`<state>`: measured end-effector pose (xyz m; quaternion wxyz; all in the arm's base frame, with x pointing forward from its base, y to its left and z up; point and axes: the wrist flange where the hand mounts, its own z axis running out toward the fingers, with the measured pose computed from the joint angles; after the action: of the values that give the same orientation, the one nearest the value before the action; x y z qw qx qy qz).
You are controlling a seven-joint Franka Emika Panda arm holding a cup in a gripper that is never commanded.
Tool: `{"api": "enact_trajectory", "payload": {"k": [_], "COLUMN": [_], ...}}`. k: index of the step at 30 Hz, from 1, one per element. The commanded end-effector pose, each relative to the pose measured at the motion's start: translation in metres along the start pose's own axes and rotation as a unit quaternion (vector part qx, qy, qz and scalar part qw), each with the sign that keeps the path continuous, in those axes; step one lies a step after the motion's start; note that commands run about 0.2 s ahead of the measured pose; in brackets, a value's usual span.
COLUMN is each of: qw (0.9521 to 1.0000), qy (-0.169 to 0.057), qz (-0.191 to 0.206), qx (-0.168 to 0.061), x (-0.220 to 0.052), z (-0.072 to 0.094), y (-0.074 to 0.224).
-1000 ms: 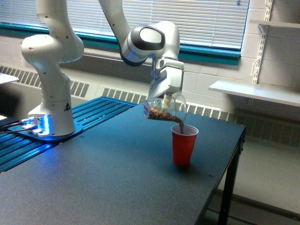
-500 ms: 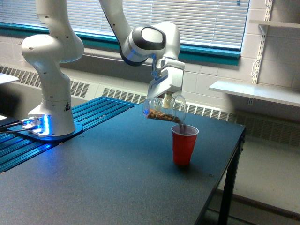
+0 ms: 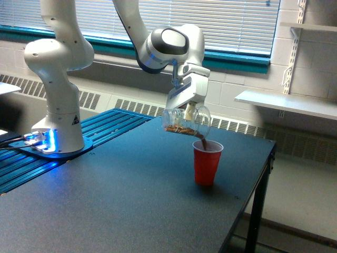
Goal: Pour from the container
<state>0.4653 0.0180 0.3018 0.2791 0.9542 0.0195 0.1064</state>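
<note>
My gripper (image 3: 188,112) is shut on the clear container (image 3: 185,122), which lies almost on its side in the air with its mouth toward the exterior view's right. Brown bits line its lower wall, and a brown stream (image 3: 202,140) falls from its lip into the red cup (image 3: 206,163). That cup stands upright on the dark table (image 3: 121,200), just below and to the right of the container's mouth.
The arm's white base (image 3: 58,105) stands on a blue ribbed platform (image 3: 105,129) at the exterior view's left. The table's right edge and a black leg (image 3: 255,216) are near the red cup. A white shelf (image 3: 289,103) hangs on the wall behind.
The container has tipped slightly further and barely shifted sideways. Fewer brown bits remain inside it, and the stream keeps falling into the red cup.
</note>
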Motion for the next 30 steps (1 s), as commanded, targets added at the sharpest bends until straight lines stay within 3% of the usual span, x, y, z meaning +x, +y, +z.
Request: {"api": "enact_trajectory", "payload": {"k": [1, 30], "qw": [0.9997, 0.9956], "qy": [0.004, -0.002], "qz": [-0.024, -0.088], "qx": [-0.010, -0.032], "x": [0.0036, 0.0064], "z": [-0.0039, -0.0130], "y": [-0.0048, -0.0081]}}
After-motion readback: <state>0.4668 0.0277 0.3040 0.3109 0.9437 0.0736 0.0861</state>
